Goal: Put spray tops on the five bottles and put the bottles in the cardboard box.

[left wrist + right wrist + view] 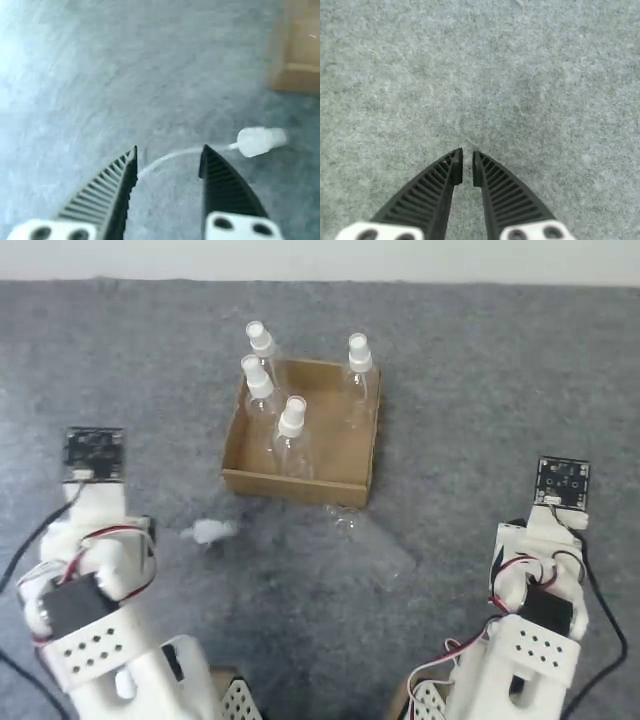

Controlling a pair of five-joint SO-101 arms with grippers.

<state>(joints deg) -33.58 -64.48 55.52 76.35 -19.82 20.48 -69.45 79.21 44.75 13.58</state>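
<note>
We see four capped bottles (292, 435) in the cardboard box (297, 485), a loose spray top (210, 532) just outside it. The left gripper (170, 149) gapes wide; the right gripper (467, 151) is nearly closed and empty.

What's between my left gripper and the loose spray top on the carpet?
Nothing but its thin tube on the carpet. In the left wrist view the spray top's own thin tube curves back to just ahead of the open left gripper.

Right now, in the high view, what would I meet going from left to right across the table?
left arm → loose spray top → cardboard box → right arm
</note>
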